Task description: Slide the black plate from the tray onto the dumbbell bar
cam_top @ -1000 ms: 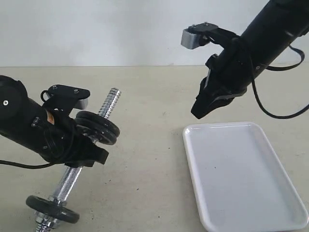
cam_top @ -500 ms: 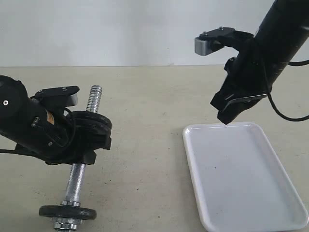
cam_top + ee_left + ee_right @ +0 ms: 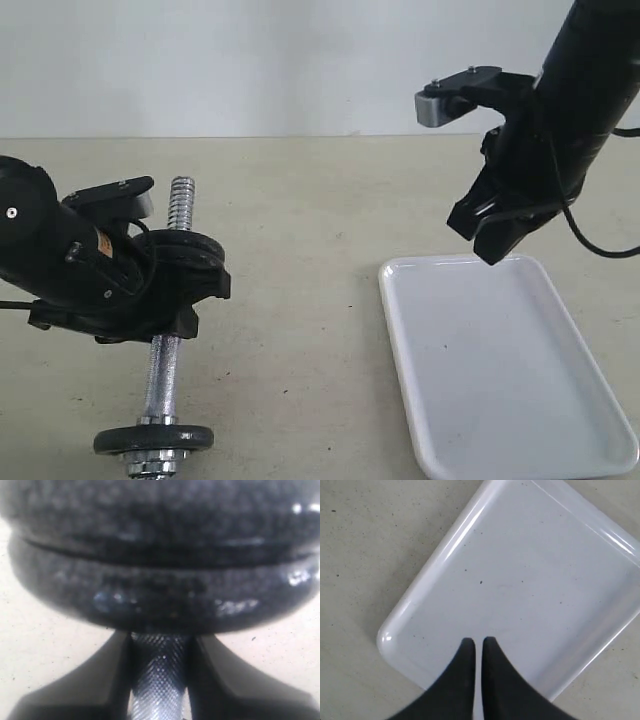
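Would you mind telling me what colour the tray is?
The tray is glossy white, seen best in the right wrist view.

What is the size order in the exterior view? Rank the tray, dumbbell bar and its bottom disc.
1. Tray, by far the widest.
2. Dumbbell bar, long but thin.
3. Bottom disc, seen edge-on, so true size unsure.

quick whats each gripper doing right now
Left gripper: closed on the dumbbell bar.
Right gripper: closed, holding nothing, above the tray.
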